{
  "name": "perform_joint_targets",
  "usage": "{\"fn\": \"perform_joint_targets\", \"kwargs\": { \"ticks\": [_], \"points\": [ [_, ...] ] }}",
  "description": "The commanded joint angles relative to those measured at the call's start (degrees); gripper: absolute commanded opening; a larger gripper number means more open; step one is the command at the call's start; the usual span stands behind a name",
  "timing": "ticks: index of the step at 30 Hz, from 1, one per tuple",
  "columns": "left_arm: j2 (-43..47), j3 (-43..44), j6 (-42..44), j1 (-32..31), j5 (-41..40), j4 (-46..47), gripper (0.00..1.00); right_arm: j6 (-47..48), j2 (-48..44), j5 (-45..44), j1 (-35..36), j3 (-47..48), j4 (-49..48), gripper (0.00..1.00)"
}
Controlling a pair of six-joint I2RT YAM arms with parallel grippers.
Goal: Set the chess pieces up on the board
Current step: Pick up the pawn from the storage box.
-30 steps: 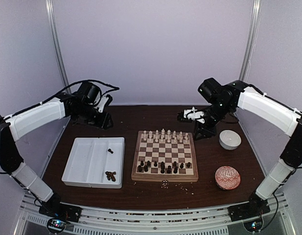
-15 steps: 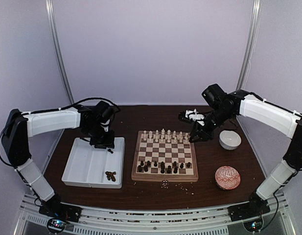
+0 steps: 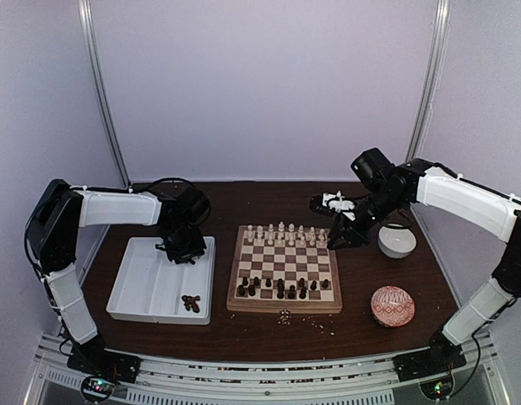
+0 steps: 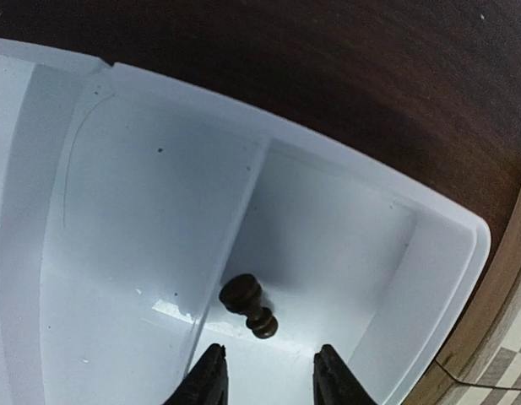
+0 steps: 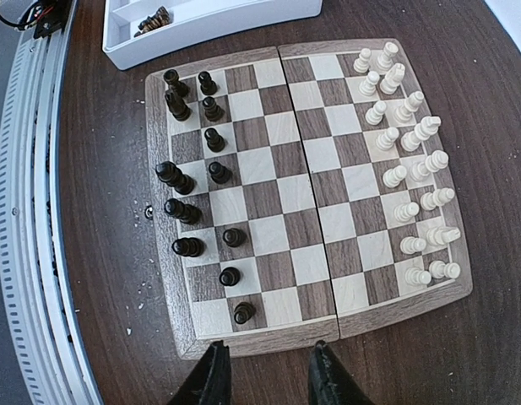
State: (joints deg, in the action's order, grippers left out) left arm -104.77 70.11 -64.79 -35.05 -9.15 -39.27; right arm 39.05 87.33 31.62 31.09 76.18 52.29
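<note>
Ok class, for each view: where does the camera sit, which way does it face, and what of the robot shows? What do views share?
Top external: above and behind the bases, facing down across the table; left arm and right arm show.
Left wrist: on the left arm, looking down into the white tray at one dark piece; left claw tips, apart, at bottom.
Right wrist: on the right arm, looking down on the whole board; right claw tips, apart, at bottom.
Shared: all three show tray and board.
</note>
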Motion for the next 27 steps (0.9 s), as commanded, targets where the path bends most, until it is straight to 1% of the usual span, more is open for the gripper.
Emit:
{"fn": "perform_joint_targets", "kwargs": {
  "ticks": [1,4,9,15,20,23,27],
  "points": [
    [-0.4,0.5,-10.5,-0.2,-6.0,1.9,0.35,0.6,-1.4,1.6,-0.2,-1.1,-0.3,0.33],
    [-1.9,1.3,-11.3,-0.1,-6.7,3.2,0.35,0.8,-1.1,1.8,-0.2,-1.2,-0.2,0.33],
    [-5.4,4.4,-12.1,-0.1,-6.2,2.6,0.35,1.1,-0.5,2.0,-0.2,-1.1,0.3,0.33],
    [-6.9,4.2,-14.3,-0.1,-5.9,1.9,0.34,1.5,-0.4,2.1,-0.2,-1.2,0.5,0.33],
    [-7.7,4.8,-12.6,-0.1,-6.1,1.1,0.32,1.8,0.0,2.1,-0.2,-1.1,0.9,0.33],
    [-8.3,5.2,-11.1,0.0,-6.1,0.9,0.27,1.8,0.2,2.0,-0.3,-1.1,1.0,0.32],
    [-8.5,4.8,-8.3,0.0,-4.9,0.7,0.16,1.8,0.2,2.1,-0.2,-1.1,1.1,0.32]
  ]
}}
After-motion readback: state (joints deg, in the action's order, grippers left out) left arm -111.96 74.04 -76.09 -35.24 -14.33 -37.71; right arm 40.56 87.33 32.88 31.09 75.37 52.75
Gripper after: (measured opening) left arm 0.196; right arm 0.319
